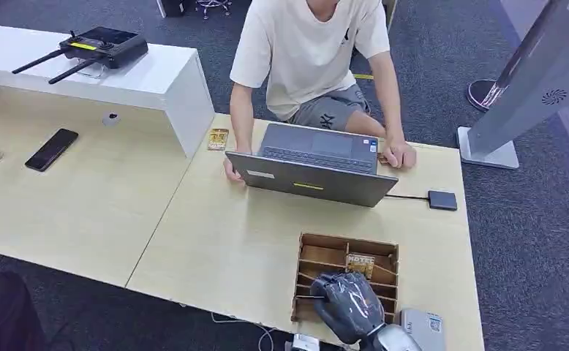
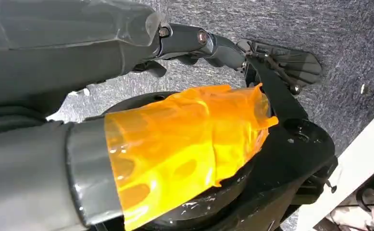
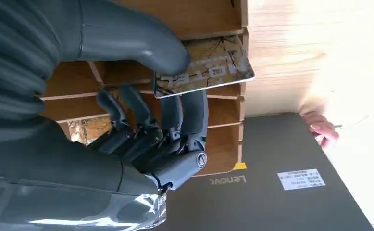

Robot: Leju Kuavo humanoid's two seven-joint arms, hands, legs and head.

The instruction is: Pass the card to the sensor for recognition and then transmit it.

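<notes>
the right hand (image 1: 346, 306) is at the near edge of the table (image 1: 216, 241), over the wooden card rack (image 1: 318, 254). in the right wrist view its thumb (image 3: 146, 43) presses the card (image 3: 209, 70) against the fingers (image 3: 185, 115), so this hand is holding the card, which is out of the rack's dividers. the hold looks shallow, on one end of the card only. if the hand lifts at an angle, the card may turn or slip out, i think.

the left hand (image 2: 127, 38) hangs beside the body over the carpet; it is open.

just beside the rack lies a grey device (image 1: 422, 327), maybe the sensor. farther away stands the laptop (image 1: 312, 179) with a person (image 1: 307, 51) behind it, hands on both sides. a wide swing could hit the lid.
</notes>
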